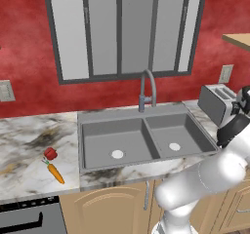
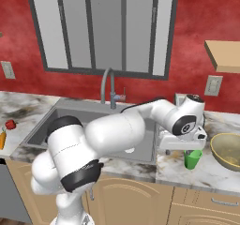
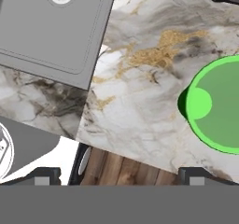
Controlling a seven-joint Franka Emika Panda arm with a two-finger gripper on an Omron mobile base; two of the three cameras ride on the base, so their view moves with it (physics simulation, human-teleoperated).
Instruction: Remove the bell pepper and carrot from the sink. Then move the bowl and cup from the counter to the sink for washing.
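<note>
Hovering wide open and empty above the cup (image 2: 192,158), the claw (image 3: 119,174) sits off-centre from it. The cup stands on the counter (image 2: 187,175) right of the sink (image 2: 42,130); descending misaligned could tip it.

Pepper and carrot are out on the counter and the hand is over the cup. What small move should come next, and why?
Probably shift the gripper sideways until the cup sits between its fingertips, then descend. The hand view shows the cup off to one side of the open jaws, standing upright on the counter, still outside the sink.
</note>
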